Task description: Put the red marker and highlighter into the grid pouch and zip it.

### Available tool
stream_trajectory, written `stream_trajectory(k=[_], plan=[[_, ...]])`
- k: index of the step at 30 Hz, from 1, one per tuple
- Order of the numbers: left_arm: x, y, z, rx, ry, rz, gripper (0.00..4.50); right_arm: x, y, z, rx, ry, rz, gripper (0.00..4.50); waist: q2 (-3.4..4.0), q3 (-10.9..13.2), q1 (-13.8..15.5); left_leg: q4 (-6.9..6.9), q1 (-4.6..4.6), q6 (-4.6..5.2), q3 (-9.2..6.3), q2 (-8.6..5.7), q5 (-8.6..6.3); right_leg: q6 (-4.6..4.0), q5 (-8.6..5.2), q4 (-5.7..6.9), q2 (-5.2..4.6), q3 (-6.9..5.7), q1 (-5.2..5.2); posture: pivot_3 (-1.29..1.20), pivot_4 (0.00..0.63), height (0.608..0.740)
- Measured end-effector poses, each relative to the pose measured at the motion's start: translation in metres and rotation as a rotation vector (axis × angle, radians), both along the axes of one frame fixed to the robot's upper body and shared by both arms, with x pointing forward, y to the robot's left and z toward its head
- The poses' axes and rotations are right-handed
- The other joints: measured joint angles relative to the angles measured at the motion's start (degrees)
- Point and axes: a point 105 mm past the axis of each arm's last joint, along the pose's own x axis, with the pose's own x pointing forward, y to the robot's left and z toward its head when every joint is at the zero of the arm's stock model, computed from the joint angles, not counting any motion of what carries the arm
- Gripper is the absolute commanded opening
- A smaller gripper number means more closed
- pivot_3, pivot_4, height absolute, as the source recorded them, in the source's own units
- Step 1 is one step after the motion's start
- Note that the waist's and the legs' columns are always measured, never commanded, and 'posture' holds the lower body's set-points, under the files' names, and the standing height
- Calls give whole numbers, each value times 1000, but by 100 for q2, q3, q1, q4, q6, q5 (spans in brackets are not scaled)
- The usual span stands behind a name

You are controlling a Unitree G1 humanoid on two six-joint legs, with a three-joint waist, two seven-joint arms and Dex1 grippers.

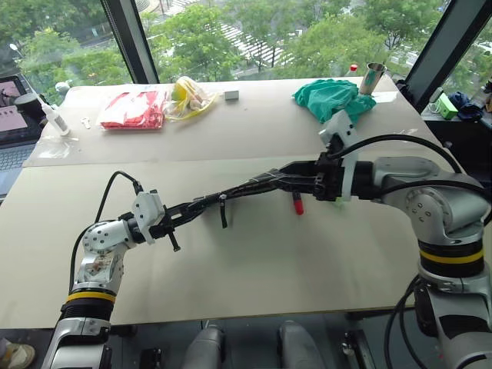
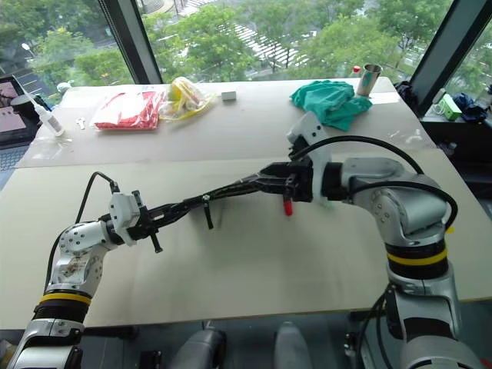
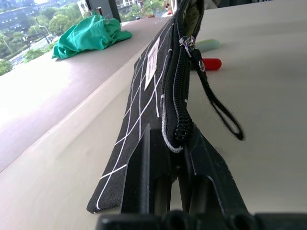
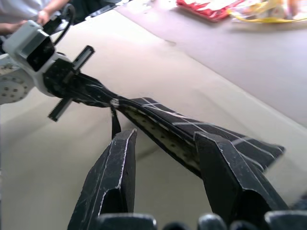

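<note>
silver-grey arms with yellow-black bands, black cables, black-fingered hands.

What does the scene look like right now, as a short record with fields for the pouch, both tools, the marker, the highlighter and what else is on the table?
grid pouch: lifted off the table, stretched between the two tools, zipper partly open
left tool: shut on the pouch's end
right tool: open, fingers either side of the pouch's other end
red marker: on the table beside the pouch, not inside
highlighter: on the table just past the marker
far table: green cloth, metal cup, red packet
</note>
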Motion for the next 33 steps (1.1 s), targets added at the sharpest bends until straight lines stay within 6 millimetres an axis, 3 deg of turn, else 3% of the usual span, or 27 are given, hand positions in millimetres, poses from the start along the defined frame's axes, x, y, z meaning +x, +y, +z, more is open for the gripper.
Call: stream_trajectory(k=[2, 4, 6, 8, 16, 22, 33], plan=[[0, 0, 1, 0, -3, 0, 0, 13, -16, -10, -46, 2, -143, 2178, 0, 0, 5, 0, 1, 0, 7, 0, 0, 0, 0, 3, 1, -1, 0, 0, 150, 740], [-1, 1, -1, 0, 3, 5, 0, 20, -32, -33, -134, 22, -267, 2178, 0, 0, 15, 0, -2, 0, 11, -1, 0, 0, 0, 2, 0, 0, -1, 0, 150, 740], [-2, 2, -4, -1, 10, 11, 0, 25, -38, -55, -218, 33, -324, 2178, 0, 0, 13, 0, -8, 0, 13, -1, 0, 0, 0, -1, -1, 0, -3, 0, 150, 740], [-2, 2, -3, -2, 8, 13, 0, 35, -49, -64, -268, 6, -394, 2178, 0, 0, 13, 1, -9, -1, 18, -4, 1, 0, 0, -4, -4, 2, -3, 0, 150, 740], [-1, 2, -2, -1, 5, 16, 0, 66, -85, -55, -285, -92, -521, 2178, 0, 0, 19, 1, -7, -1, 22, -3, 1, 0, 0, -11, -4, 0, 2, 0, 150, 740], [-1, 6, -1, 13, 2, 23, 0, 68, -92, -73, -282, -19, -488, 2178, 0, 0, 9, 1, -6, -1, 22, -2, 1, 0, 0, -11, -4, 0, 2, 0, 150, 740], [-2, 39, 7, 79, 10, 105, 0, 68, -94, -91, -289, 40, -436, 2178, 1, 1, 7, 0, -5, -1, 21, -1, 1, 0, 0, -11, -3, 0, 1, 0, 150, 740]])
